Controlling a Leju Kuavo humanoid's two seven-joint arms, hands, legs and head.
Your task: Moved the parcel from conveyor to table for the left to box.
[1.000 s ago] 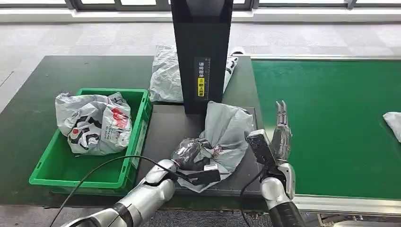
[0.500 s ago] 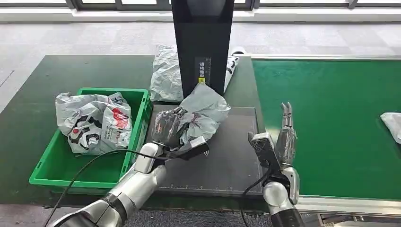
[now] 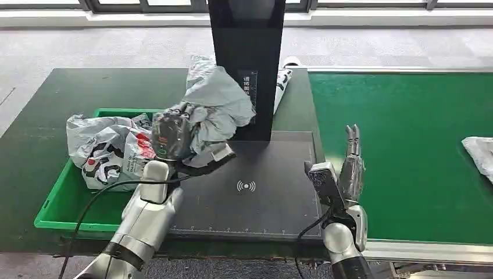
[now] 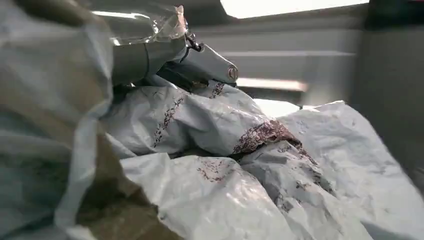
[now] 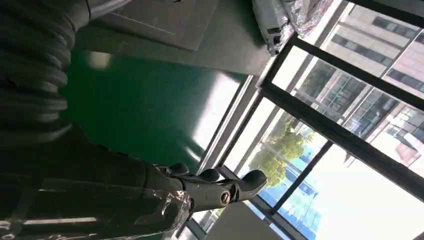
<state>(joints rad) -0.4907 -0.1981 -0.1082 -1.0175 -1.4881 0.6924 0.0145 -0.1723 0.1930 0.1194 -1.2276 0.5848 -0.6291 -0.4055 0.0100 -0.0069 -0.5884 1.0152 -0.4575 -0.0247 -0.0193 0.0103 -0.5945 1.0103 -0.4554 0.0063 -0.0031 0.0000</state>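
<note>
I see the grey parcel (image 3: 218,107) held up in my left hand (image 3: 172,135), above the right rim of the green bin (image 3: 58,212) beside the black pad (image 3: 256,197). The bin holds a white printed bag (image 3: 107,151). My right hand (image 3: 350,160) holds nothing, its fingers straight, over the conveyor (image 3: 407,145).

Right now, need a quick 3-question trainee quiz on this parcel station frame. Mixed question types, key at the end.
1. True or false: the left hand holds the crumpled grey plastic parcel lifted above the black scan pad.
2. What already lies in the green plastic crate?
3. The right hand is: A) holding a parcel B) open, over the green conveyor belt's edge.

Key: 1 true. 2 a white printed bag. 3 B.
</note>
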